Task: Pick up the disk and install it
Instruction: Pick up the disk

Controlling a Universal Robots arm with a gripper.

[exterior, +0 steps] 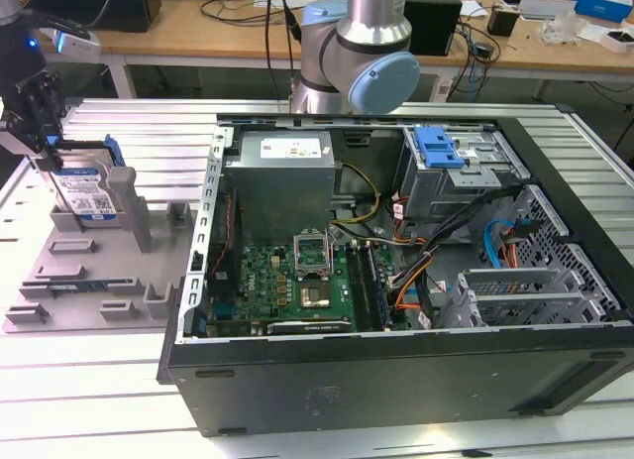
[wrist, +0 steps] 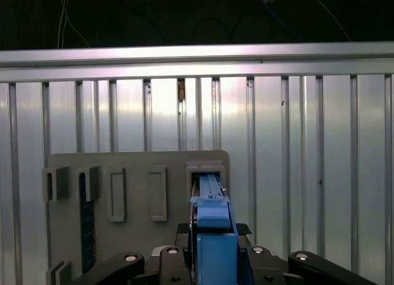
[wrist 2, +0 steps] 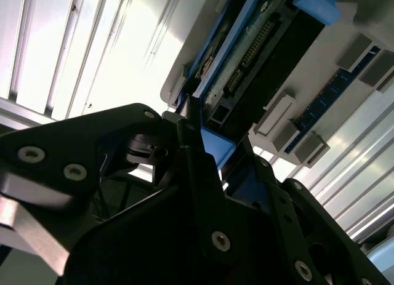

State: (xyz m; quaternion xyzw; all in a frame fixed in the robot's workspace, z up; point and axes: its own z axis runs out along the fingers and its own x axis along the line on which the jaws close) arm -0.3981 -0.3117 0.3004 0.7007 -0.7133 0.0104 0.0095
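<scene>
End effector point(wrist: 213, 260) at disk point(wrist: 212, 218); exterior view's computer case point(exterior: 396, 375)

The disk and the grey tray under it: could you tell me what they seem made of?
The disk: silver body, likely bare metal; its bright blue bracket looks like smooth moulded plastic. The grey tray: matte, uniform colour, probably plastic.

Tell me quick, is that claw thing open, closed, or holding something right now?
The gripper: half open and opening at the disk, letting go of its blue carrier; the disk stands in the grey fixture.
</scene>
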